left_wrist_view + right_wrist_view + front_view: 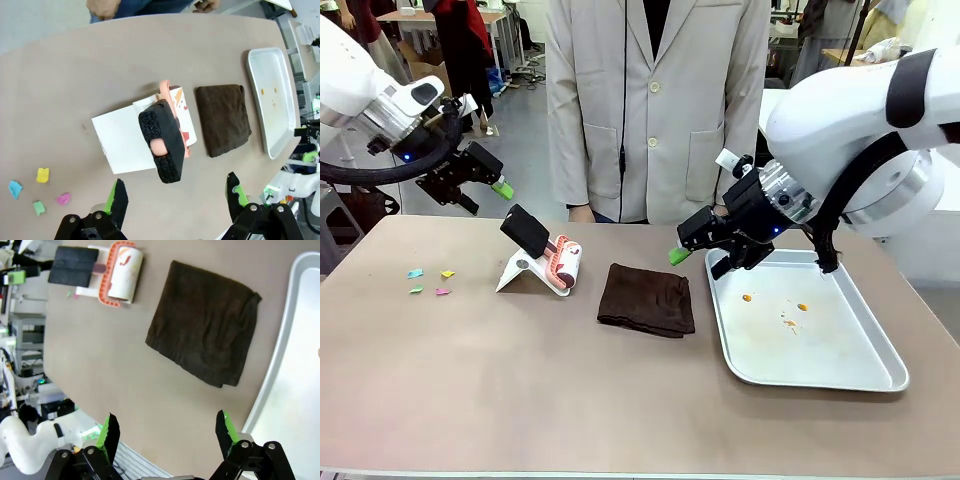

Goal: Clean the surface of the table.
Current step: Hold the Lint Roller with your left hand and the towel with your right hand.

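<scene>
Both end effectors hang above the table [620,400], which spreads under them from edge to edge. The left end effector [175,196] has its jaws spread wide and empty, and so does the right end effector [166,426].

The lint roller [563,262] leans on a light white stand [122,140] directly ahead of the left end effector's fingers. A descent off the handle's line could tip the stand or push the roller over. The paper scraps [447,273] lie off to one side of that end effector, well apart from the roller and near the table's side edge. A hasty sweep there would likely flick them to the floor.

Ahead of the right end effector lies the brown cloth [205,320], with the metal tray [280,385] just beside it. A wide pinch could catch the tray's rim and drag it, spilling the crumbs [802,307].

A person [655,110] stands at the far edge, beyond both end effectors, so long forward reaches are risky. The freest room is the bare stretch on the robot's side of both end effectors
</scene>
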Tool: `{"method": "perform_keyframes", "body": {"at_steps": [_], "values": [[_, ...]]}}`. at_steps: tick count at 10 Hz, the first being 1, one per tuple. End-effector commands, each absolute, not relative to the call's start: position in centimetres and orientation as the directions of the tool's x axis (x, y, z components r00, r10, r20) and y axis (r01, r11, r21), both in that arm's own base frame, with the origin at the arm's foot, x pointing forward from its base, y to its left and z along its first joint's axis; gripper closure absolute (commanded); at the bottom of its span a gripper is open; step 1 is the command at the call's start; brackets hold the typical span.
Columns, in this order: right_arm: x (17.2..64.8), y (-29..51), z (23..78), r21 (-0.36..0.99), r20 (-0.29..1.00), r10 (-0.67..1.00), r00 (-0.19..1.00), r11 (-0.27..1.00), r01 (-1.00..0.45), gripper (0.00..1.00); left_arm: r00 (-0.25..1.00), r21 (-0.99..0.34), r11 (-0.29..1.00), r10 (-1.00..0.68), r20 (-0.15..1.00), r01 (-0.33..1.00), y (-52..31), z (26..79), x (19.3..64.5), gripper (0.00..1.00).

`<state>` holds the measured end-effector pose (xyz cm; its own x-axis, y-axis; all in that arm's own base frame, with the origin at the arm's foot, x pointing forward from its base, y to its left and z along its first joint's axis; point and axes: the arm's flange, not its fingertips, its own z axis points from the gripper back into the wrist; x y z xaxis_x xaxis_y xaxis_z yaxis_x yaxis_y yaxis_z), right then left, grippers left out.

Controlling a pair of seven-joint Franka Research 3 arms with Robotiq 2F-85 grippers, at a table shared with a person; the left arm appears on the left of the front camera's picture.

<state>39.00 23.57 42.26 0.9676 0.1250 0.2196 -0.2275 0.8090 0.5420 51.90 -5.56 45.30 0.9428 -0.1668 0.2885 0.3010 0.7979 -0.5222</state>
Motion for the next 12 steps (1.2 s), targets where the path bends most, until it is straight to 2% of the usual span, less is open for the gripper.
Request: {"method": "perform_keyframes", "body": {"at_steps": [1,2,6,10,12], "values": [[41.3,25.4,41.6,0.507,0.167,0.096,0.981,0.845,-0.168,0.0,0.965,-0.513,0.831,-0.101,0.242,0.216,-6.8,44.3,52.9,0.0],[42.8,27.9,40.5,0.451,0.118,0.02,0.993,0.889,-0.072,0.0,0.974,-0.533,0.826,-0.081,0.21,0.184,-7.2,43.3,53.9,0.0],[46.4,35.0,35.3,0.144,0.077,-0.109,0.991,0.985,0.097,0.0,0.983,-0.541,0.832,-0.026,0.181,0.122,-8.7,40.9,56.4,0.0],[48.2,36.4,33.0,0.05,0.152,-0.128,0.98,0.991,0.121,0.0,0.99,-0.543,0.832,-0.051,0.131,0.115,-9.6,39.8,56.8,0.0],[49.0,36.5,31.6,0.015,0.135,-0.121,0.983,0.993,0.12,0.0,0.991,-0.539,0.835,-0.056,0.119,0.112,-9.2,39.6,56.7,0.0]]}}
